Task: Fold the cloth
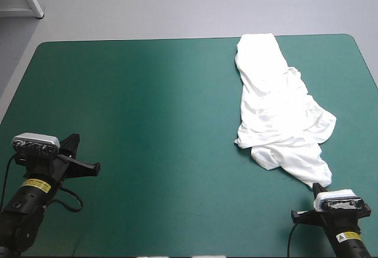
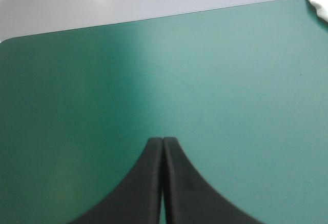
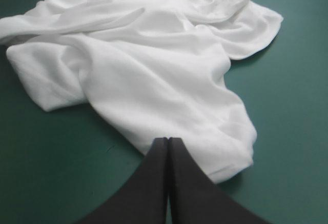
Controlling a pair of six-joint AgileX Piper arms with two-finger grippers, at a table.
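Observation:
The white T-shirt (image 1: 277, 110) lies crumpled and drawn out in a long strip on the right half of the teal-green table, from the far edge toward the near right corner. My right gripper (image 1: 318, 188) is at the strip's near tip, its black fingers met in one point and empty above the T-shirt (image 3: 154, 70). In the right wrist view the right gripper (image 3: 168, 141) sits over the cloth's near edge, and a rounded corner of cloth lies just beside it. My left gripper (image 1: 96, 166) rests shut and empty near the table's near left corner. The left wrist view shows the left gripper (image 2: 163, 141) over bare cover, with a far-off corner of the T-shirt (image 2: 318, 3).
The teal-green cover (image 1: 147, 110) is bare across the left and middle of the table. A white frame (image 1: 29, 1) stands on the floor beyond the far left corner.

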